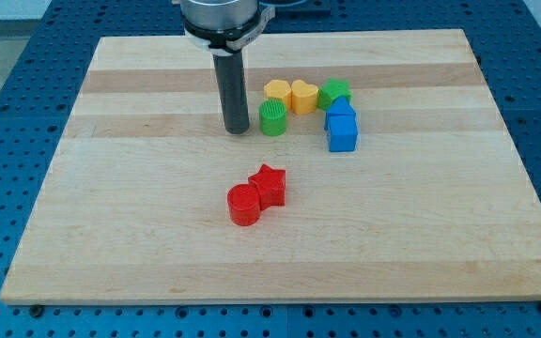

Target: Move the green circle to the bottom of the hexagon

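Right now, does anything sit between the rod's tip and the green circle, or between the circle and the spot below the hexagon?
Nothing visible does. My tip stands just to the view's left of the green circle, which already sits directly below the yellow hexagon.

No text, label, brand, number or sign can be read anywhere in the camera view: not on the wooden board, the coloured blocks, the dark rod, or the blue perforated surface around the board.
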You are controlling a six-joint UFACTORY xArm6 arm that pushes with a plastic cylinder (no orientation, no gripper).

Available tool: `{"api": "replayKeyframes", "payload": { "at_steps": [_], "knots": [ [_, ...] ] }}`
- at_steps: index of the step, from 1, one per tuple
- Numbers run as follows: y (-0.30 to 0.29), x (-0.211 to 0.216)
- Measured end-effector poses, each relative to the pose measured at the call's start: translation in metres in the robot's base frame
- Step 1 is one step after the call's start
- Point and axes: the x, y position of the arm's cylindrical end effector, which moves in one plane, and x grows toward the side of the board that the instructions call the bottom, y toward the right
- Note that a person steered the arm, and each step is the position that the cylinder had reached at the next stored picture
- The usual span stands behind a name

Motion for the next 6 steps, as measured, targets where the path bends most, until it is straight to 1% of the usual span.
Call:
{"api": "replayKeyframes", "payload": {
  "at_steps": [3,6],
  "knots": [
    [0.017,0.000],
    [0.019,0.000]
  ]
}}
